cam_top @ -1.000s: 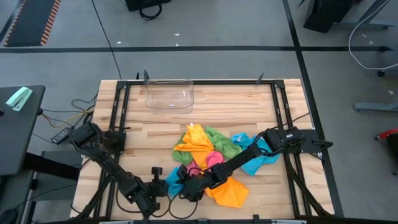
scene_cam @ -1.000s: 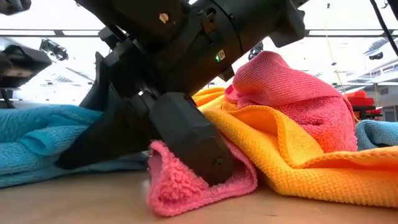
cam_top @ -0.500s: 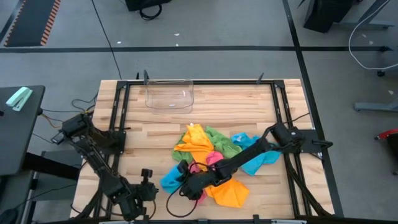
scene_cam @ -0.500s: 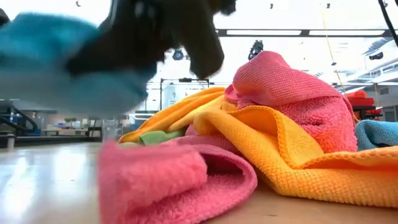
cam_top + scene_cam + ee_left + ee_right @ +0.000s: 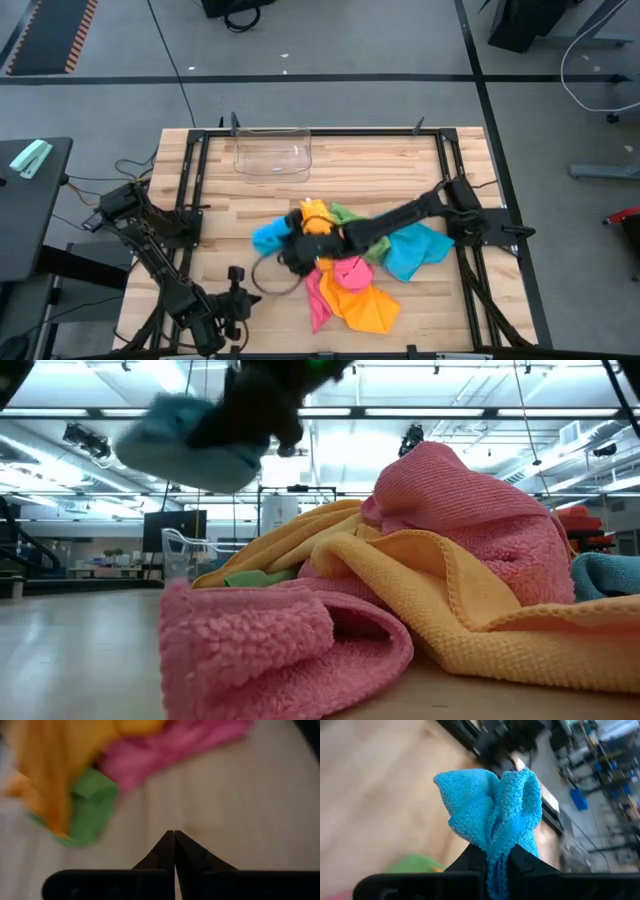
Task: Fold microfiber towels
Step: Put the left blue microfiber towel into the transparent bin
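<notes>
While the right gripper (image 5: 290,243) pinches a bunched blue towel (image 5: 268,236) and holds it up off the table (image 5: 220,200), the pile of towels lies at mid-table toward the front edge. In the right wrist view the blue towel (image 5: 495,815) is clamped between the closed fingers (image 5: 470,857), its gathered cloth standing out past the tips. In the high view it trails from the gripper toward the table's left side.

Counted from above: two blue towels, the held one and a second (image 5: 415,248) spread flat at the pile's right; two orange ones, one (image 5: 318,220) at the pile's top and one (image 5: 368,305) in front; a pink one (image 5: 335,278) running as a long strip toward the front edge; a green one (image 5: 352,222) behind.

One clear bin (image 5: 272,153) stands near the back edge. The left gripper (image 5: 236,290) moves near the front left, fingers (image 5: 162,852) pressed together on nothing.
</notes>
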Robot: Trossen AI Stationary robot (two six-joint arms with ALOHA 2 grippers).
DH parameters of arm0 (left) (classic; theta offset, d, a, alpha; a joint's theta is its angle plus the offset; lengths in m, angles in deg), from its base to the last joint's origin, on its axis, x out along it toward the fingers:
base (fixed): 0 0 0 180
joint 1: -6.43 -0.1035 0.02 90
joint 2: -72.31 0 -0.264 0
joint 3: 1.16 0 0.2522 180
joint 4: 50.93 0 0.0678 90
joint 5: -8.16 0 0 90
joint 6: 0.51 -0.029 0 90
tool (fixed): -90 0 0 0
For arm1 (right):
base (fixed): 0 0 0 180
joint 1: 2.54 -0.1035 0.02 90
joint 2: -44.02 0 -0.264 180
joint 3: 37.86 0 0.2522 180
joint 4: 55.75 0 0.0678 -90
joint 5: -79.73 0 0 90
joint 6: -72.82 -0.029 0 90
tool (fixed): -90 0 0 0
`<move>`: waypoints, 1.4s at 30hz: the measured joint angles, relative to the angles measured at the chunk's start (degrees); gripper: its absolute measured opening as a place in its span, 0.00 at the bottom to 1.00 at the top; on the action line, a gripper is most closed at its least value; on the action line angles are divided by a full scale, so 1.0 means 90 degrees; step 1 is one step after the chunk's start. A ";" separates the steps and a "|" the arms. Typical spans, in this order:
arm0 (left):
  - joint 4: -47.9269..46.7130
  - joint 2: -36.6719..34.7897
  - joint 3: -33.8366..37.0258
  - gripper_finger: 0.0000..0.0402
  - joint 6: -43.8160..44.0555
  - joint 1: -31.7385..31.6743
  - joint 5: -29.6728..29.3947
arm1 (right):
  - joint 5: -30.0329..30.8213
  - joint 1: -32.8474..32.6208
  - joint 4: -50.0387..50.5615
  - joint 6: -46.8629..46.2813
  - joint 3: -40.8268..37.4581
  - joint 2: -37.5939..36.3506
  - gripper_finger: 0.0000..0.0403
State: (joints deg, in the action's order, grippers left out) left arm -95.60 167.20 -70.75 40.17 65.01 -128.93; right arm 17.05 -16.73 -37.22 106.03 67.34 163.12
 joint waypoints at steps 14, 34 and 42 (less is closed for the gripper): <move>0.0168 -0.0203 0.0628 0.02 -0.2406 -0.1466 -0.0791 | -0.0788 0.2304 -0.0297 0.0873 0.0000 0.0028 0.07; 0.5334 -0.3910 0.4284 0.03 -0.6049 -0.3736 0.1893 | -0.2361 0.3133 0.1030 0.1756 0.1921 0.0008 0.08; 0.6271 -0.4651 0.4999 0.02 -0.7086 -0.5017 0.2905 | -0.4711 0.3795 0.0884 0.2267 0.1625 0.0023 0.08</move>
State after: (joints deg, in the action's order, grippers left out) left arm -39.16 125.34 -25.76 -23.60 19.86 -102.79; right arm -25.35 17.43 -29.27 126.43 81.96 163.33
